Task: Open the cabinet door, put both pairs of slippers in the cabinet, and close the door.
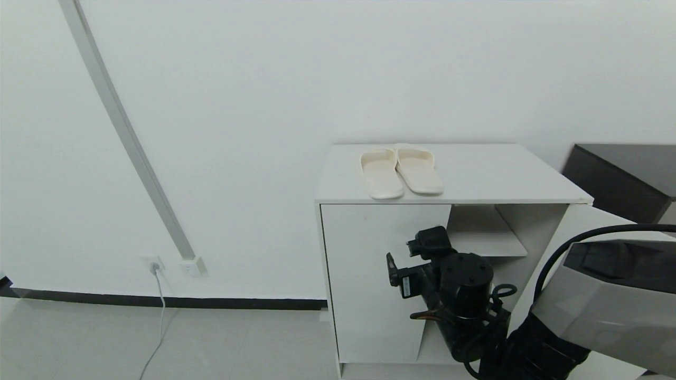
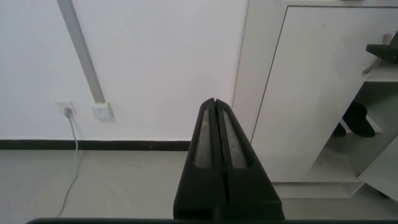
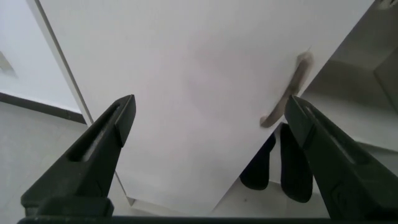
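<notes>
Cream slippers lie side by side, touching, on cabinet top, approx 12 o'clock from R gripper. R fingers spread wide, holding nothing, facing the closed L door near its handle. L gripper: fingers pressed together, empty. Dark pair sits inside, on lower shelf of open compartment on cabinet's 3 o'clock side. Cream pair prob. light, soft foam, bendy, maybe slick. Best hold: pinch both inner edges where they meet, or across the straps. Grip firm, as soles may flex.

1 pr cream slippers, white cabinet, 1 pr black slippers, beige handle, blk skirting
</notes>
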